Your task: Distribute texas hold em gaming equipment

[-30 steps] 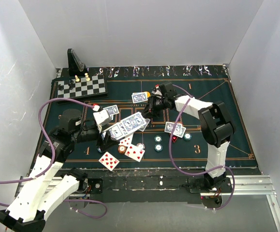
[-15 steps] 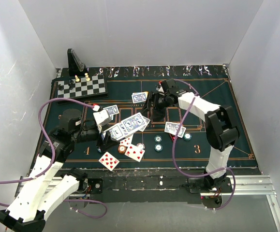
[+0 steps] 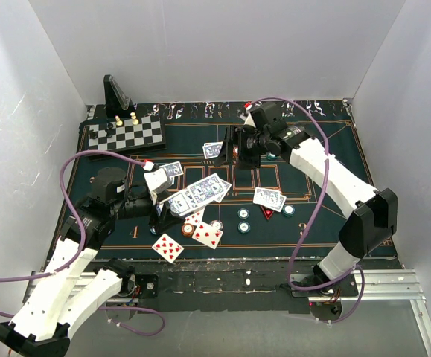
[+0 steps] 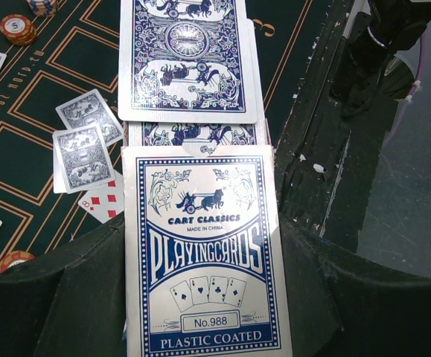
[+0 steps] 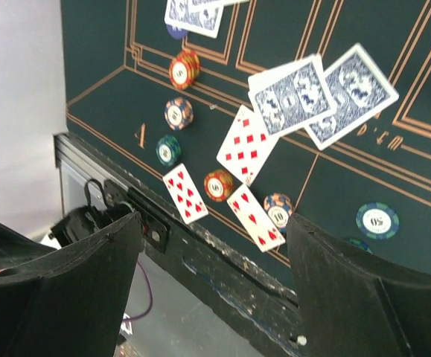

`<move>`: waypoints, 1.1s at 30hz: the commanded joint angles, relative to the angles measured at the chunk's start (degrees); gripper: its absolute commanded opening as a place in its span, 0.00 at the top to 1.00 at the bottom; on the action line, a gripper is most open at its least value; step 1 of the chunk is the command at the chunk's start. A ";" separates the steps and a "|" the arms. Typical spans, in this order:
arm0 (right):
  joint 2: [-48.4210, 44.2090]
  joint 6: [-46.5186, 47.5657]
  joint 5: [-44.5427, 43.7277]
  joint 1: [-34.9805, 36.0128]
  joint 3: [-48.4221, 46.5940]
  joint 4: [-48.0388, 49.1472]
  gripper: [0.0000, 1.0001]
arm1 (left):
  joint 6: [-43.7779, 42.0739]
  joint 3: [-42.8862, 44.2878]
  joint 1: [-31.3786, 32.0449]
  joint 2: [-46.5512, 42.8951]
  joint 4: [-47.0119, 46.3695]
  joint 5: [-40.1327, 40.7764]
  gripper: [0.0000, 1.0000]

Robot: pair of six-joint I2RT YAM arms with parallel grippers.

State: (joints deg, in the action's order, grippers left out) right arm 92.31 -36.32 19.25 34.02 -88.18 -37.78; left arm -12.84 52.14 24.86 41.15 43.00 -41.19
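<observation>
Left to right: my left gripper (image 4: 200, 234) is clamped on the card box (image 4: 204, 275), lettered "CART CLASSICS PLAYINGCARDS, MADE IN CHINA, No.988, PLASTIC COATED", with blue-backed cards (image 4: 187, 56) projecting over the green mat (image 4: 29, 160), so I judge level, slow dealing best, while my right gripper (image 5: 214, 223) hovers above the far centre, jaws apart and empty.

Card box (image 4: 204, 253), front face: "CART CLASSICS", "MADE IN CHINA", "PLAYINGCARDS", "No.988", "PLASTIC COATED".
Green mat (image 3: 275, 242): gold "4" on near side of box, gold "3" well right of box.
Face-up card (image 4: 103, 204) just left of box: red "8", diamonds.
Teal chip (image 5: 377, 221), right of box: "50", seen upside down.
Gold mat lettering left of box: too partial to read.
</observation>
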 commanded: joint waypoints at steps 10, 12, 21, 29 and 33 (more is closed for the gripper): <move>-3.81 4.15 -4.74 5.00 0.12 -9.41 0.15 | -1.66 2.62 -0.25 0.60 -0.29 -1.00 1.00; -3.63 4.41 -5.27 5.53 -0.50 -9.77 0.15 | -1.66 2.44 -0.25 0.51 -0.20 -0.82 1.00; -4.42 4.94 -10.27 7.55 -2.16 -13.20 0.16 | -1.84 2.62 -0.25 0.69 -0.38 -0.65 1.00; -3.02 4.68 -10.80 9.57 -6.91 -15.57 0.16 | -2.19 2.53 -0.25 0.34 -0.03 -0.30 1.00; -2.75 4.41 -11.51 10.89 -8.14 -16.01 0.16 | -2.28 2.62 -0.25 0.25 0.24 0.14 1.00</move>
State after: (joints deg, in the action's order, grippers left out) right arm 89.82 -32.32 9.10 43.68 -93.36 -52.58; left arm -14.39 52.38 24.86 42.22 43.38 -41.08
